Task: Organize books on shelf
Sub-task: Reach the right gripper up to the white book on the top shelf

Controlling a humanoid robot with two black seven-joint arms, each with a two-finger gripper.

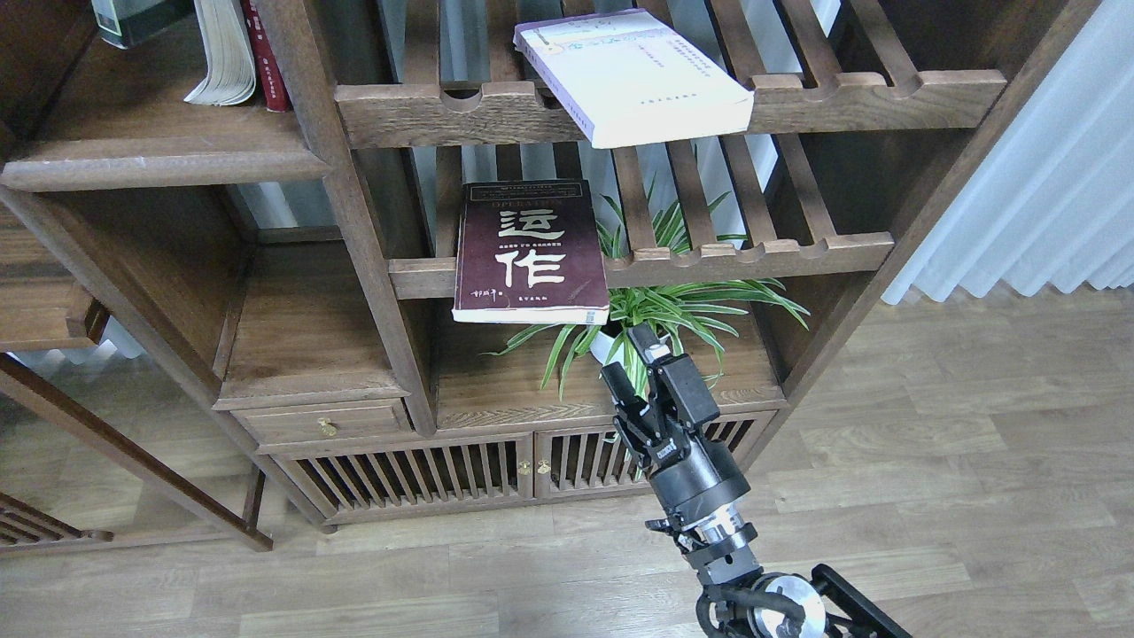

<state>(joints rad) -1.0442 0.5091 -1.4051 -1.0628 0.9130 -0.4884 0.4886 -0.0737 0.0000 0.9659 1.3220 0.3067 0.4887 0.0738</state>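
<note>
Right hand (640, 353) raised empty, fingers parted, below maroon book (530, 252) | white book (633, 75) laid on slatted rack (797, 93) above

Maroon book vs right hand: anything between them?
Head view: only leaves of the potted plant lie between the right hand and the maroon book overhanging the slatted rack above it.

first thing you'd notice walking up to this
The maroon book with big white characters, lying flat on the middle slatted rack and jutting past its front rail. Above it, a thick white book overhangs the upper rack at an angle. In the foreground my right gripper rises empty in front of a spiky green plant.
</note>
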